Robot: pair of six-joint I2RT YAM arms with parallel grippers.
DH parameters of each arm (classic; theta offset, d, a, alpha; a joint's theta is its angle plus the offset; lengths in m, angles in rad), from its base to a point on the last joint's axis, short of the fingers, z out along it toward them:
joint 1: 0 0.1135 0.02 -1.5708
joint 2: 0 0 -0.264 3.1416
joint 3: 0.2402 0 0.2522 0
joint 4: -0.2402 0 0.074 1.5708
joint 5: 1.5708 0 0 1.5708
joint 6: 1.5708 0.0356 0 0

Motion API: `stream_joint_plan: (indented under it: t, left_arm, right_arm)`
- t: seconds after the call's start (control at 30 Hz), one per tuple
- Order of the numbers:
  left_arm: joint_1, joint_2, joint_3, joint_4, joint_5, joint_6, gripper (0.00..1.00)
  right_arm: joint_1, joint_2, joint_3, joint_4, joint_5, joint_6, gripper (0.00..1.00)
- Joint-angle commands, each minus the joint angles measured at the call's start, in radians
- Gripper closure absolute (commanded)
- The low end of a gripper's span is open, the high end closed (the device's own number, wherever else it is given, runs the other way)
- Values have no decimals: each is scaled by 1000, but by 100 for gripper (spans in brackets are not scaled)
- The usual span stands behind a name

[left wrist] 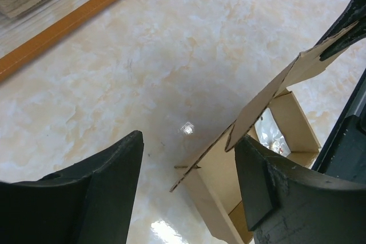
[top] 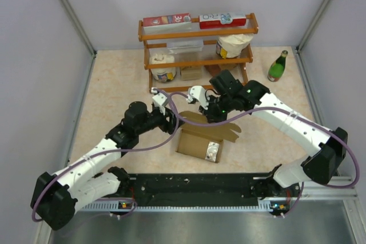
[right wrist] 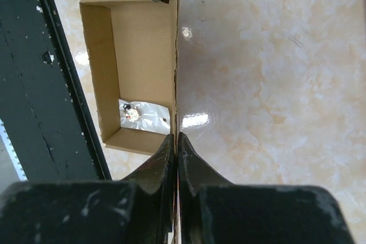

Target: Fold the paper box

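The paper box is plain brown cardboard and lies open on the table between the arms, its lid flap standing up along the far side. A small clear plastic bag lies inside it. In the right wrist view my right gripper is shut on the edge of that upright lid flap, with the box tray to its left. My left gripper is open. It hangs over the box's left end, with the flap just at its right finger. It holds nothing.
A wooden shelf at the back holds red-and-white cartons, jars and a paper roll. A green bottle stands to its right. A black rail runs along the near edge. Grey walls close in both sides.
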Motion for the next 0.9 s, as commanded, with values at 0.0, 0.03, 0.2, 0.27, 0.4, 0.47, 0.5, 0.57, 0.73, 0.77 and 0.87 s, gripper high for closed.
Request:
stream_joint_plan:
  t: [0.0, 0.03, 0.2, 0.27, 0.4, 0.47, 0.5, 0.57, 0.73, 0.77, 0.87]
  left_arm:
    - [5, 29, 26, 90, 90, 9, 33]
    - [5, 35, 32, 91, 115, 12, 35]
    - [4, 70, 49, 67, 144, 10, 48]
    - [4, 73, 47, 61, 138, 6, 52]
    - [2, 69, 49, 45, 117, 1, 65]
    - [4, 66, 47, 44, 106, -4, 78]
    - [4, 66, 49, 42, 103, -5, 82]
    - [2, 64, 49, 42, 97, -10, 83]
    - [2, 83, 47, 50, 104, -19, 91]
    - [2, 90, 47, 50, 104, -19, 94]
    - [2, 98, 43, 50, 74, -27, 100]
  right_arm:
    - [-12, 7, 57, -7, -37, -18, 100]
    - [-12, 8, 57, -7, -37, -18, 100]
    - [-14, 19, 62, -7, -35, -14, 100]
    - [-17, 22, 63, -7, -34, -14, 100]
    - [-17, 33, 68, -5, -27, -12, 100]
    - [-17, 39, 74, -7, -24, -11, 100]
    - [-17, 43, 77, -8, -23, -8, 100]
    - [-17, 49, 80, -5, -24, -6, 100]
    - [-17, 66, 94, -5, -29, 3, 100]
    - [-17, 66, 95, -5, -29, 5, 100]
    - [-28, 66, 103, 13, -12, 46, 83]
